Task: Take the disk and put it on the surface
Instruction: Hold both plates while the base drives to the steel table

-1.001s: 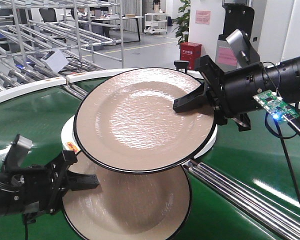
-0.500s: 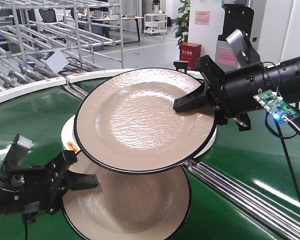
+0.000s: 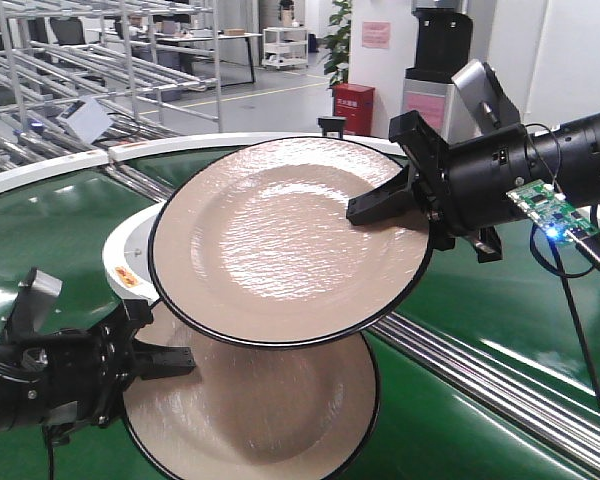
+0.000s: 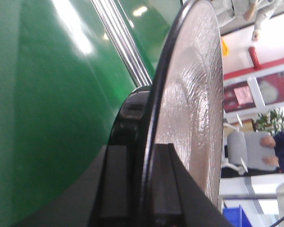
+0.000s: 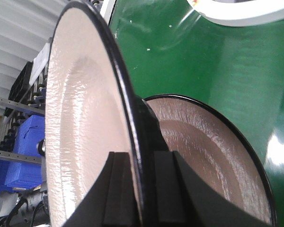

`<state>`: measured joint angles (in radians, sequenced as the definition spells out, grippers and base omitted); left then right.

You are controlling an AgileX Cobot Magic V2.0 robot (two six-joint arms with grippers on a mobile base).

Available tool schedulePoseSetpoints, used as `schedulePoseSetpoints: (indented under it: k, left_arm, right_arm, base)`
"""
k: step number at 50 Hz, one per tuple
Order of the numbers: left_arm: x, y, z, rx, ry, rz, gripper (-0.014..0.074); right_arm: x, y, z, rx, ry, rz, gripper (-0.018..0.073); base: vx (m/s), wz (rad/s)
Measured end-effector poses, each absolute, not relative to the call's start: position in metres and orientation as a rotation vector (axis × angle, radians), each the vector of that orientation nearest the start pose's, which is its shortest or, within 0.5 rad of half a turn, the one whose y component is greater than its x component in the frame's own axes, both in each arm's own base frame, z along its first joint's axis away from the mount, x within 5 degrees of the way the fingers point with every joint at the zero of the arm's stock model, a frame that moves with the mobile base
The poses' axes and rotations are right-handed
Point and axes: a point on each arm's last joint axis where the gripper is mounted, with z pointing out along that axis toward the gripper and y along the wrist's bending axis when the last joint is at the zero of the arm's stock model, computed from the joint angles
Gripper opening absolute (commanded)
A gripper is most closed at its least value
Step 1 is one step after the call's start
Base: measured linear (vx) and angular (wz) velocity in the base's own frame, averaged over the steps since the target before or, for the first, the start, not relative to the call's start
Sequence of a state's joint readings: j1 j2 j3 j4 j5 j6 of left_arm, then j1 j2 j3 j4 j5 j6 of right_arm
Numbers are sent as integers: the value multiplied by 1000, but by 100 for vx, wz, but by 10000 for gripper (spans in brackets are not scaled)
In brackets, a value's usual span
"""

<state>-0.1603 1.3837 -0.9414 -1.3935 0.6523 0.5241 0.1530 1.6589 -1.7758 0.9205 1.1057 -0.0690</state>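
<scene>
Two disks are up, one per arm. The upper disk (image 3: pixel 280 240) is tilted toward me and held at its right edge by the right pincer (image 3: pixel 358 213). From the front I see only the top finger; the other is hidden under the rim. The right wrist view fills that in: two black fingers straddle the black rim, narrow and clamped on it.

The lower disk (image 3: pixel 250 420) sits below and partly under the upper one. Its far part is covered, and its near edge is cut off at the bottom of the front view. The left pincer (image 3: pixel 180 358) meets its left edge. The front view does not show the grip, but the left wrist view shows the rim pinched between both fingers, so that pincer is clamped on it too. That view is very close and soft, and the disk is seen nearly edge-on.

Both disks are over the green belt (image 3: pixel 60 230). I cannot tell whether the lower one touches it. The right wrist view shows the two disks apart, which the front view's overlap hides.

A white rim (image 3: pixel 120 262) shows just behind the upper disk's left edge. Metal rails (image 3: pixel 480 385) run close beside the lower disk's right edge. Bare belt lies under the right arm and above the left arm.
</scene>
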Motion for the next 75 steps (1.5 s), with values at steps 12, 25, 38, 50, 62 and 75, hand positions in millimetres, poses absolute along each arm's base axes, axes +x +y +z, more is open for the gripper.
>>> schedulePoseSetpoints:
  k: [12,25,38,50,62,75]
  left_arm:
    - [280,-101,307,-295,2180,-1247,1]
    - [280,-101,307,-296,2180,-1246,1]
    - [280,-101,307,-296,2180,-1246,1]
    - [280,-101,307,-296,2180,-1246,1]
    - [280,-101,307,-294,2181,-1249,1]
    - [280,-101,307,-294,2181,-1249,1]
  right_arm:
    - [340,118,433,-98,2278,1215,-8]
    - [340,118,433,-98,2278,1215,-8]
    - [340,118,433,-97,2277,1217,-8]
    - [340,118,433,-97,2277,1216,-8]
    - [340,118,433,-98,2278,1215,-8]
    - [340,118,433,-98,2278,1215,-8]
  base:
    - [-26,-20]
    - [-29,-25]
    - [-25,-45]
    - [-20,-68]
    - [-15,-70]
    - [-7,-60]
